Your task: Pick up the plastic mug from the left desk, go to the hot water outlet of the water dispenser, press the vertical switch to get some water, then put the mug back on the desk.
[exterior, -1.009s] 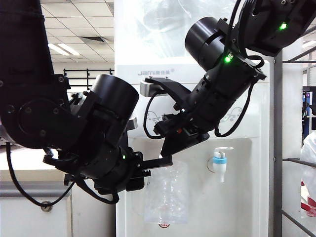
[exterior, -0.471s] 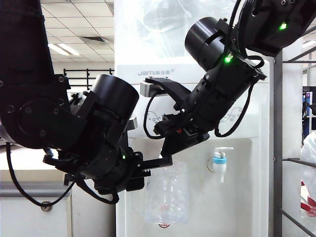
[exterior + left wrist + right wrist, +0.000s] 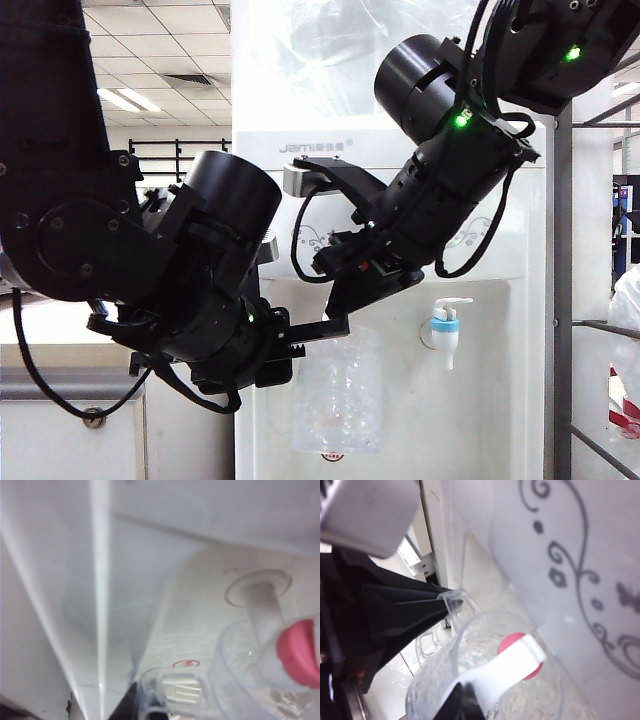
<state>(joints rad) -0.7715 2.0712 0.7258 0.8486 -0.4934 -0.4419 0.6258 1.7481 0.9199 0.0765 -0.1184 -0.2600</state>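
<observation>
The clear dimpled plastic mug hangs in the recess of the white water dispenser. My left gripper is shut on its handle. In the left wrist view one dark finger of my left gripper shows beside that handle. The mug's rim sits under the hot water outlet with its pink collar. My right gripper is shut, its black tips against the white vertical switch over the mug's mouth. In the exterior view my right gripper hides the outlet and switch.
A blue-collared tap sticks out to the right of the mug. The left desk with its round lock lies low at the left. A grey metal rack stands to the right of the dispenser.
</observation>
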